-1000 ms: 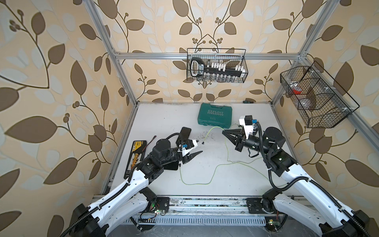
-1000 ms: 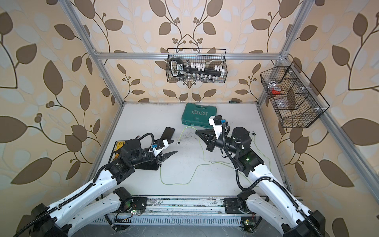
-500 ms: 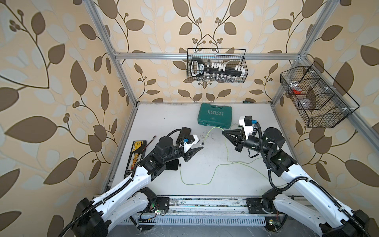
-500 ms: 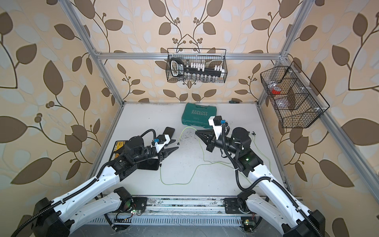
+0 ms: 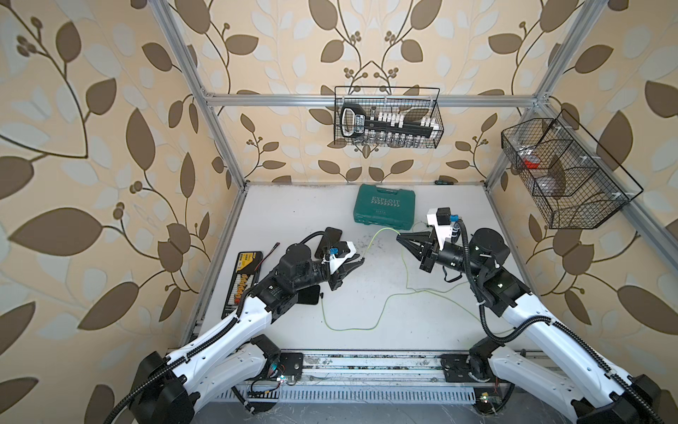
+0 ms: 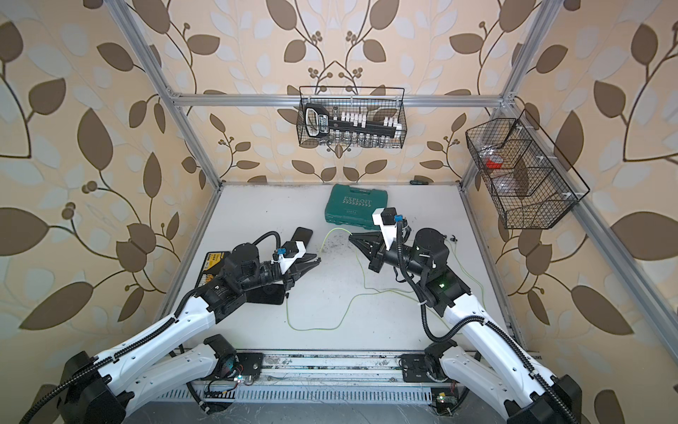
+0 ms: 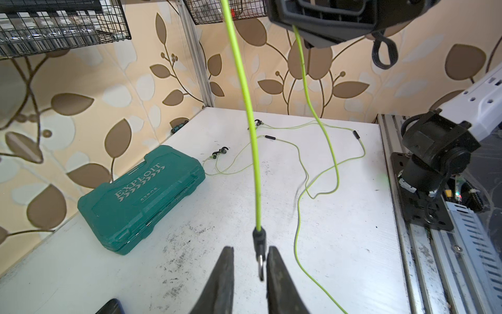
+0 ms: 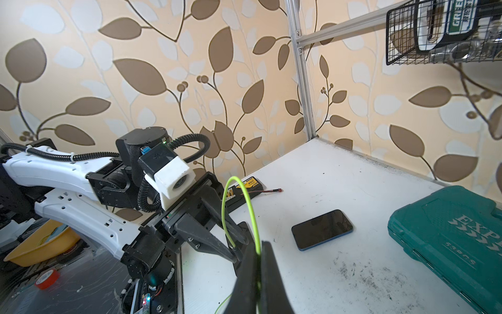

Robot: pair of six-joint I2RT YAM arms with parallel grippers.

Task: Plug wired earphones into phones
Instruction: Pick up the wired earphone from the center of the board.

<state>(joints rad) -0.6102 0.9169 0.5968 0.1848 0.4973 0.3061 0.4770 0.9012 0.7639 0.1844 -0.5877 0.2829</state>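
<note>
Left wrist view: the left claw (image 7: 250, 251) is narrowly parted, and the black plug (image 7: 259, 239) of a yellow-green earphone cable (image 7: 251, 122) hangs with its metal tip between the fingers, a gap showing on one side, so nothing is clenched yet. The cable rises from the plug to the right claw (image 8: 260, 248), which is clenched on it above the desk (image 5: 293, 213). In the right wrist view the cable arcs from its shut fingers to the left claw's tips. More cable trails in loops across the desk, with black earbuds (image 7: 220, 151) lying near the teal toolbox (image 7: 141, 195), whose lid reads EXPLOIT over a row of chevrons; the smaller print below is too fine to read. One black phone (image 8: 322, 229) lies flat between the toolbox and the left arm; a second phone (image 6: 268, 296) lies partly under that arm, near the black-and-yellow bit case (image 5: 242, 279). A label in the wire basket (image 8: 394, 35) starts GREE, then is cut off.
</note>
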